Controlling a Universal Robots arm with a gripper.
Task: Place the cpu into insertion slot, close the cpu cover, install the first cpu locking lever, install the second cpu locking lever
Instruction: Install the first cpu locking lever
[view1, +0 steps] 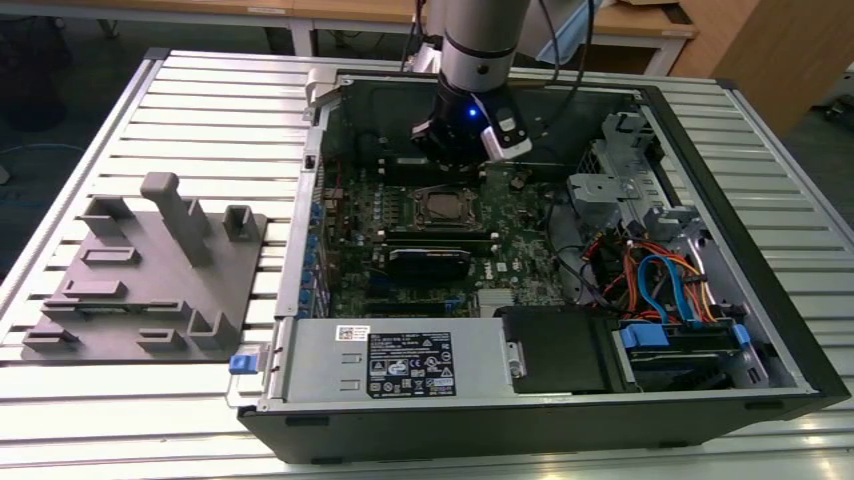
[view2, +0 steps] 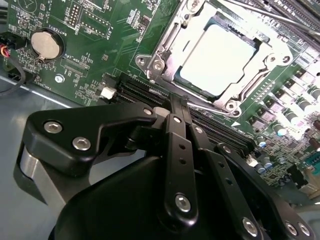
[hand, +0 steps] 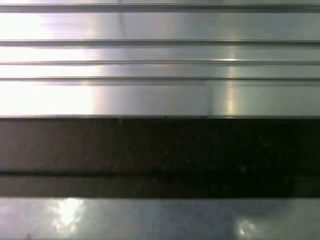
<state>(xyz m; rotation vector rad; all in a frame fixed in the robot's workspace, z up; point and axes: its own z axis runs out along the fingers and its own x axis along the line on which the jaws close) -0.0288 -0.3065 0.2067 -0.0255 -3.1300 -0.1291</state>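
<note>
lying flat in the insertion slot (view2: 220, 57), cpu (view2: 217, 60).

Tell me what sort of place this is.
Probably a lab or workshop bench for robot assembly trials. An open computer case lies on a slatted aluminium table, a grey fixture block sits beside it, and wooden desks stand behind. The gripper hovers beside the insertion slot.

A black label (view1: 411, 364) crowded with white print sits on the grey power supply (view1: 314, 368) at the near side of the case; a small white sticker (view1: 350, 333) lies beside it; fine white lettering dots the green motherboard (view2: 95, 55); I can read none of it.
</note>
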